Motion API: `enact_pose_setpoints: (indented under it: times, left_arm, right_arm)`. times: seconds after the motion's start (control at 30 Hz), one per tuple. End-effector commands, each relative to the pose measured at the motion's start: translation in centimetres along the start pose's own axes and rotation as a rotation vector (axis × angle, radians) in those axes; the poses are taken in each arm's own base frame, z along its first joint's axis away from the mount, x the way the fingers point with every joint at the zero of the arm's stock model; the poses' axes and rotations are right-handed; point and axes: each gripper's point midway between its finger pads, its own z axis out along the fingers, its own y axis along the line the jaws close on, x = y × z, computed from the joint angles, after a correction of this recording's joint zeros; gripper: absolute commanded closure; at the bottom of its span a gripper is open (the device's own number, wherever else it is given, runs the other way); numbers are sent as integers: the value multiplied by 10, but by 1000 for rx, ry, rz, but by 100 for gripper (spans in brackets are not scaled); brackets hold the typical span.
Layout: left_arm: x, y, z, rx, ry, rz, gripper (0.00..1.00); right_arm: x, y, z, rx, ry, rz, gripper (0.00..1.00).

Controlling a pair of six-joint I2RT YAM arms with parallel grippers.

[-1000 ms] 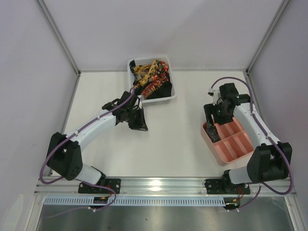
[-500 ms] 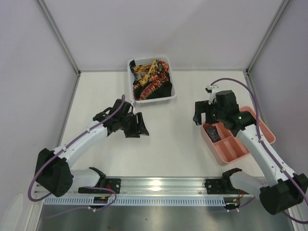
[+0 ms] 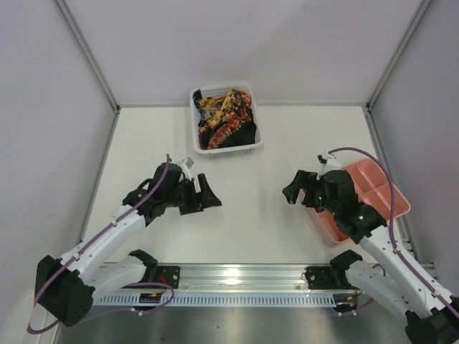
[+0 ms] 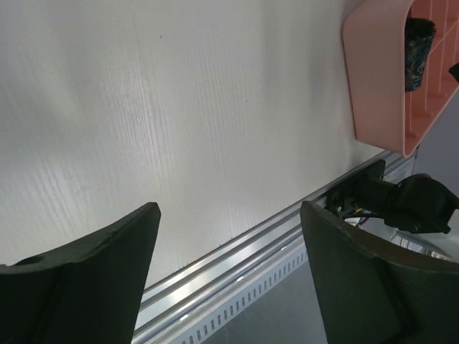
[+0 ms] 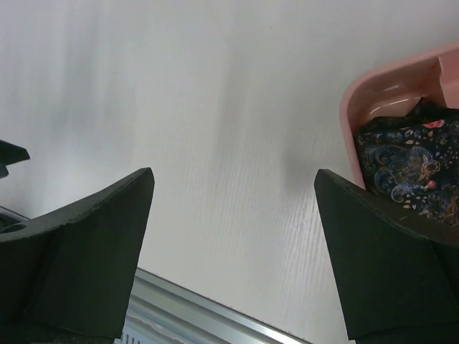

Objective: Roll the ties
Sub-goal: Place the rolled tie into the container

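left arm: runs from its near-left base up and to the right; wrist is over bare table [image 3: 251, 168], on the near side of the basket [image 3: 233, 150]
left gripper [image 3: 211, 195]: points right toward table centre; fingers spread wide, only table top and the metal edge strips between them in the wrist view
right arm: rises from its near-right base, forearm lies across the pink tray [image 3: 380, 190] and covers its left part in the top view
right gripper [image 3: 290, 186]: points left, just off the tray's left end; fingers spread wide, nothing between them
grippers: face each other across mid-table, well apart, neither touching any fabric
ties [image 3: 226, 118]: bunched pile, black with red, orange and yellow print, inside the white mesh basket at far centre
tie in tray [image 5: 405, 168]: dark fabric with a fine pale pattern, sits in the tray's end compartment; under the right arm in the top view
tray: at the right side, lying at an angle to the table edge
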Motion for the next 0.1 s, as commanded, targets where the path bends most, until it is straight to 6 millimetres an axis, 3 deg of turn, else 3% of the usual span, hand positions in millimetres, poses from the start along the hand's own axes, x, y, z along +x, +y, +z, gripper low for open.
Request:
enact_pose_setpoints:
  times: [0.0, 0.03, 0.07]
  left_arm:
    - [-9, -5, -2, 49, -86, -41, 12]
    - [-3, 1, 1, 47, -84, -55, 10]
    - [-11, -8, -4, 97, -139, -56, 2]
  right_arm:
    - [-14, 1, -2, 7, -93, 92, 0]
    - [-13, -1, -2, 16, -95, 100, 0]
    - [-14, 2, -3, -4, -104, 105, 0]
